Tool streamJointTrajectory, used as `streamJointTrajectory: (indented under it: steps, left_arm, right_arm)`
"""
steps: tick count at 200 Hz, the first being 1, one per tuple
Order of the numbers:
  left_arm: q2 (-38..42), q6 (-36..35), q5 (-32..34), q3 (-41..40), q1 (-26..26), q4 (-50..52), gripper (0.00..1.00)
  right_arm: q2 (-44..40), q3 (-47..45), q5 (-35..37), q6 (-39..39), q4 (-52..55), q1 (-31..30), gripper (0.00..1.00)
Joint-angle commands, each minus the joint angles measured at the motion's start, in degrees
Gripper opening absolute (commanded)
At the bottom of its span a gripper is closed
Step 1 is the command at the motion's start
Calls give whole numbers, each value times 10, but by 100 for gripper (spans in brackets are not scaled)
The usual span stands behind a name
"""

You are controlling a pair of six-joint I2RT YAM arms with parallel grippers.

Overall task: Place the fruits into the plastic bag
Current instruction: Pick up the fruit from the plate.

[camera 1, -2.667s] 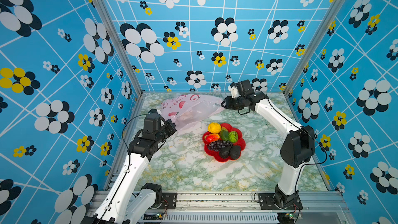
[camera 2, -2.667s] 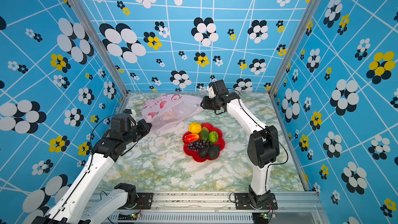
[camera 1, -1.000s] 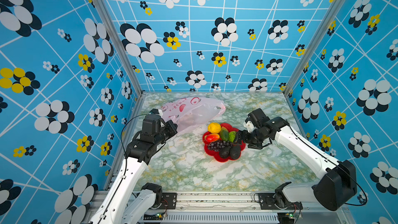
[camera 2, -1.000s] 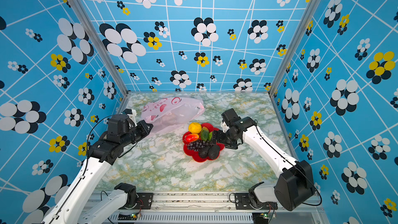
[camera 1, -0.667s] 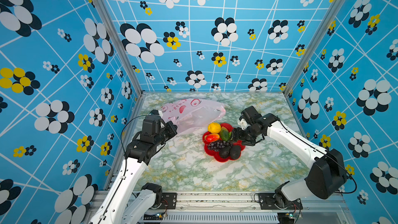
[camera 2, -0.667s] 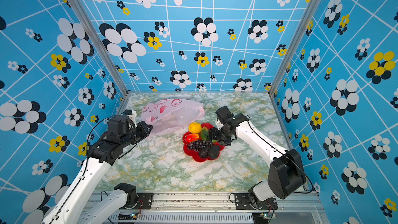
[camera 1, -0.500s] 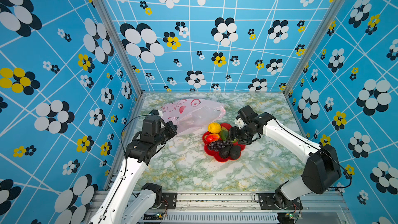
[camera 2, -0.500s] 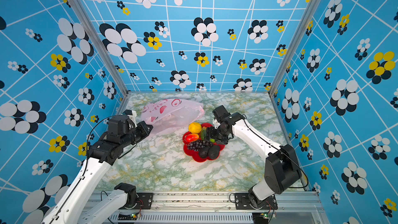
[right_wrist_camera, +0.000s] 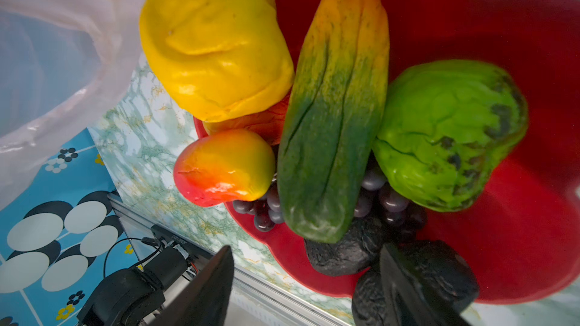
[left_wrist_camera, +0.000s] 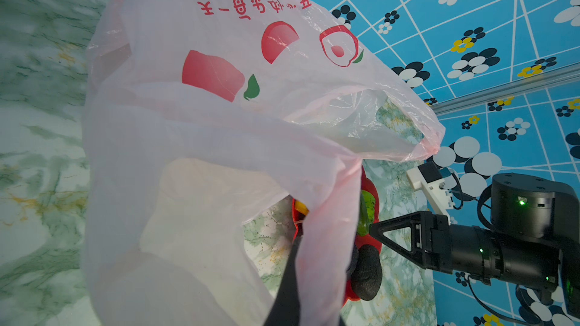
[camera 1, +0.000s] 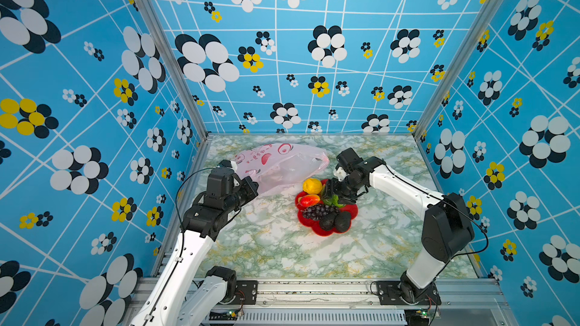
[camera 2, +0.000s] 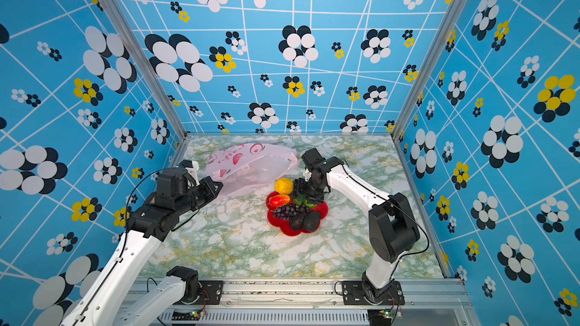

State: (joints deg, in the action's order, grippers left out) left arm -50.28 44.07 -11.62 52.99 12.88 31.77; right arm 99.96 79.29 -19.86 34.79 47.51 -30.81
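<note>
The left gripper (camera 1: 252,187) is pinched tight on the edge of the plastic bag (camera 1: 282,164), and the right gripper (camera 1: 335,194), fingers wide apart and holding nothing, hangs just over the fruits (camera 1: 317,211) in the red dish (camera 1: 317,231).

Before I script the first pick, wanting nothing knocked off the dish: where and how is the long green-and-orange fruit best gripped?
Probably across its width near the green end, from above. The long fruit lies atop the pile; there only low grapes flank it, while the yellow fruit and lumpy green fruit press against the rest. The right gripper hangs open by that end.
</note>
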Motion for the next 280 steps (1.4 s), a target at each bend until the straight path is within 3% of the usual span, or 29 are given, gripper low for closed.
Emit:
streamJointTrajectory:
  steps: [1,120,179,220,280]
  left_arm:
    - [6,-12,-4,-3,2,9,4]
    - [-35,-29,-18,21,-6,7,4]
    - [-51,-37,-30,30,-15,7,4]
    - [-59,-37,-36,34,-17,3,4]
    - [-53,-31,-36,32,-18,-1,4]
  right_arm:
    - [19,18,-2,5,11,-4,75]
    - [84,60,27,18,13,-3,66]
    - [111,79,35,21,25,0,54]
    - [104,79,41,24,26,2,41]
    - [63,59,37,23,24,4,40]
